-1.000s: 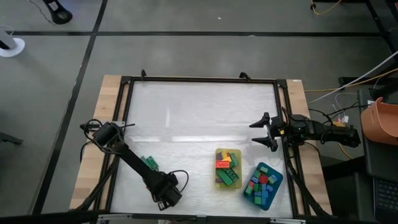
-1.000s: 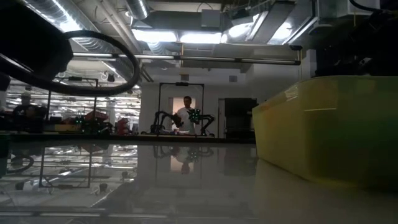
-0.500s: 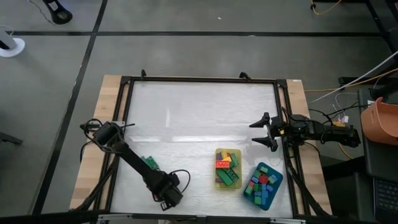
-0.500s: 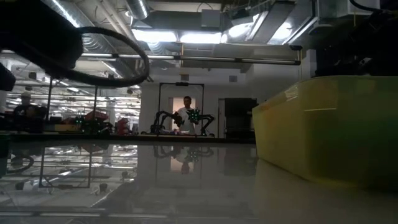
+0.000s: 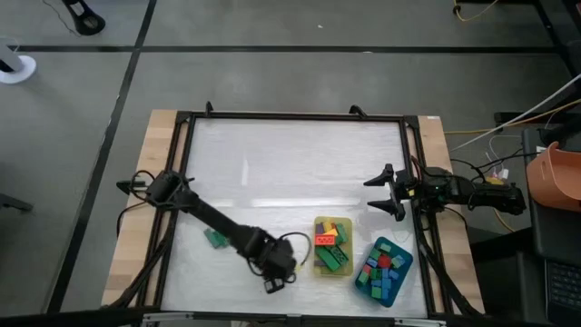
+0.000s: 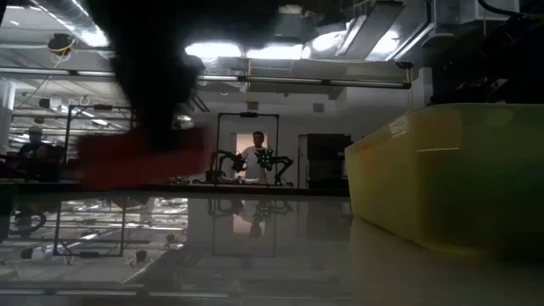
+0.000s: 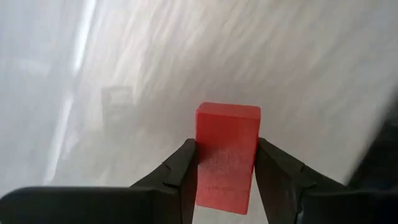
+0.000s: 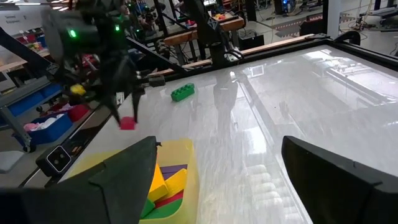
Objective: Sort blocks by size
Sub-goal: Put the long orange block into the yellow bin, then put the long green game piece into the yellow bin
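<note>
Seen from above, the left gripper [image 5: 277, 283] sits at six o'clock on the white surface [image 5: 290, 163], clamped on a red block [image 7: 227, 152] held off the surface, just beside the yellow tray [image 5: 318, 263]. A lone green block [image 5: 215, 239] lies at about seven o'clock. More blocks fill the yellow tray and the teal tray [image 5: 402, 259] at five o'clock. The right gripper [image 5: 381, 193] waits at three o'clock, fingers spread wide.

left gripper [image 5: 275, 283] near yellow tray [image 5: 332, 271] | right gripper [image 5: 380, 191] at table edge, fingers spread | green block [image 5: 215, 239] loose
</note>
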